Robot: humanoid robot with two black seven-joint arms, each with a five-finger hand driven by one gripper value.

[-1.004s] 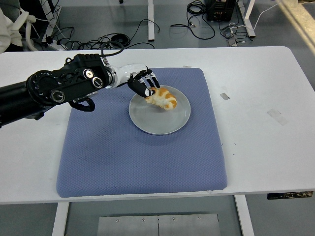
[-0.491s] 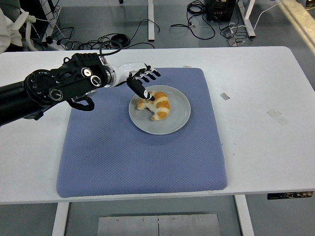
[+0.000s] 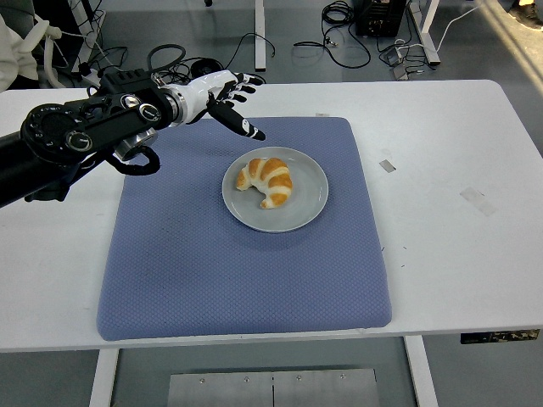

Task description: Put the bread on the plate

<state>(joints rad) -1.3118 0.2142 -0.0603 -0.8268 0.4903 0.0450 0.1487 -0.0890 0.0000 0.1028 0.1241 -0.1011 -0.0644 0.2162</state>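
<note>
**A:** Since the earlier frames, the left hand has let go of the golden-brown, crescent-shaped bread and drawn back and up, toward the far-left of the blue textured mat. One second ago its fingers were pinched on the bread over the plate; half a second ago the thumb tip still touched it. Now nothing touches.

**B:** Hand state?

**A:** Fingers spread and relaxed, holding nothing. Thumb points down toward the plate, the other fingers fan out toward the table's far edge.

**B:** Position of the bread?

**A:** Lying on the round grey plate, inside the rim, slightly left of centre. The plate sits on the mat, the mat on the white table. The bread has also settled: earlier it was tipped in the grip, now it lies flat, curved, with its ends toward the near-left side.

**B:** Relation to the hand?

**A:** Bread lies to the near-right of the hand, clear of the thumb tip. Its long axis runs roughly from upper left to lower right. The left hand is the nearer one; the right arm is not in view.

**B:** Judgement?

**A:** Placement looks complete. Only withdrawal of the arm remains, along a path away from the plate.
</note>
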